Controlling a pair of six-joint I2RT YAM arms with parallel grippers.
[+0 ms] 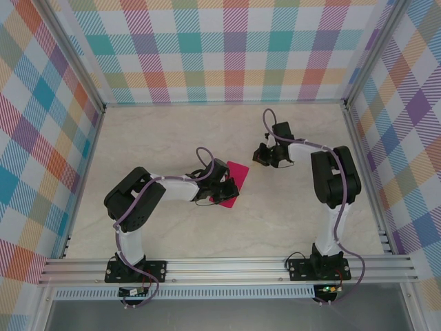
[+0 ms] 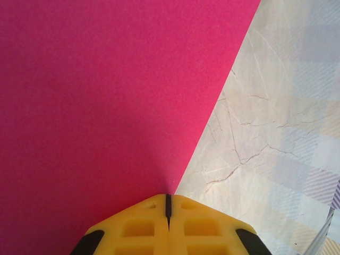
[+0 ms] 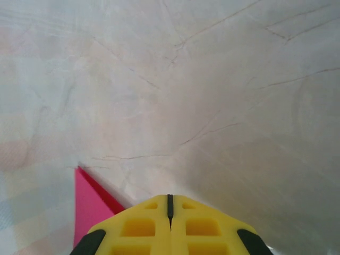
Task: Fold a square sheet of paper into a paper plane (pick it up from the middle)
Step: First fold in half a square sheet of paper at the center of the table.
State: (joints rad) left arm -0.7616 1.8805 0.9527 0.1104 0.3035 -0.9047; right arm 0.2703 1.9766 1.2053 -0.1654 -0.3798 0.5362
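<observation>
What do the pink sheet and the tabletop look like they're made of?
Pink sheet: thin paper or light card by the look, matte, finely grainy, crisp straight edge. Tabletop: smooth cream surface with marble-like veining, faint sheen reflecting the plaid walls; possibly printed laminate rather than stone.

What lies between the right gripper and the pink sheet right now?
Only bare tabletop lies between the right gripper and the square sheet of paper, seen in the top view. The right wrist view shows the sheet's corner close by.
</observation>
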